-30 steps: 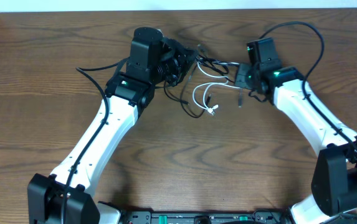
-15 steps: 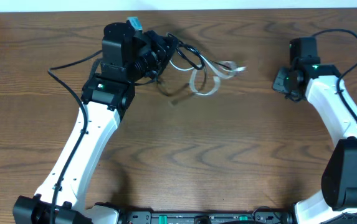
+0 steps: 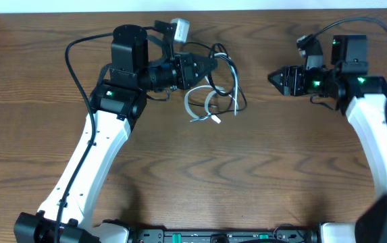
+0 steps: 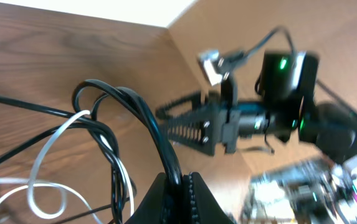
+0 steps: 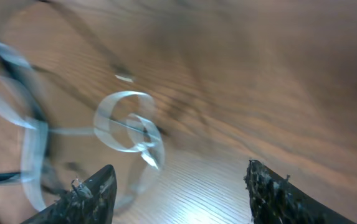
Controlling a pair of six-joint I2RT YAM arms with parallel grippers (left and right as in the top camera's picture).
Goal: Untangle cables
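The left gripper (image 3: 210, 64) clenches the black cable (image 4: 156, 140) near the table's (image 3: 200, 182) far edge; the right gripper (image 3: 274, 77) is released, empty. One-sided pulling may tighten the white cable (image 4: 50, 142) knot.

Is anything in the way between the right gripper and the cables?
Nothing visible does. Only bare table lies between the open right gripper and the cables, which the left gripper holds.

Soft, even light fills the overhead view, sharp except for the moving right arm, with faint shadows on the worktop (image 3: 247, 175). The left wrist view is crisp at its fingers (image 4: 159, 202), hazier behind. The right wrist view is motion-blurred: the cables (image 5: 146, 148) smear, and pale glare sits low on the wood.
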